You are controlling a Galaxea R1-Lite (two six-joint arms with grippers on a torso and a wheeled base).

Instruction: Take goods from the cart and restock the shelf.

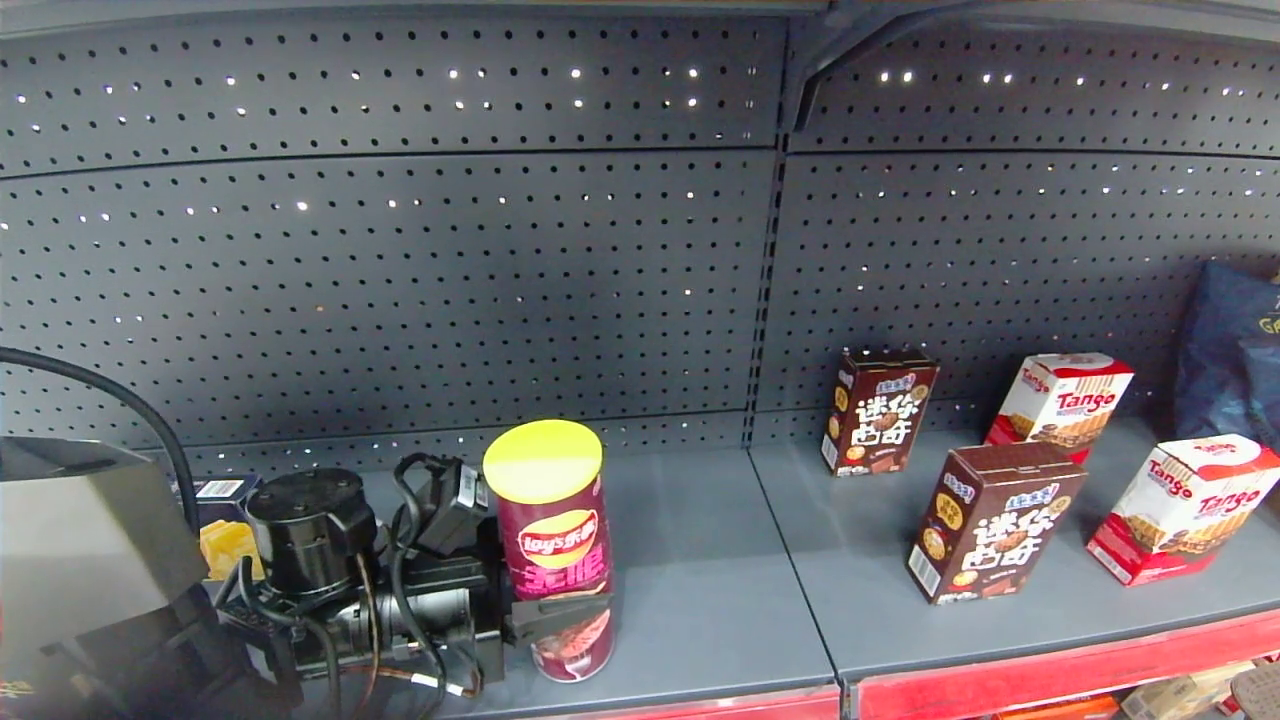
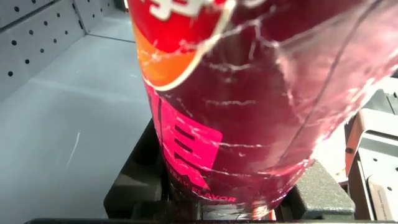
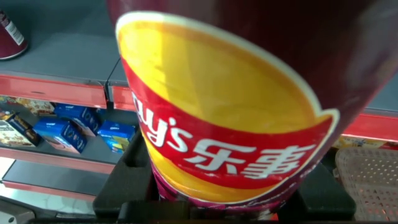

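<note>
Left pincer, held level and low, clamps upright chips can, seemingly on shelf.

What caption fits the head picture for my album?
Left pincer holds an upright chip can on the grey shelf.

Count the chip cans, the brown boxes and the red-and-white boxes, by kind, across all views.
chip cans: 2, the second close in the right wrist view
brown boxes: 2
red-and-white boxes: 2
total: 6
</note>
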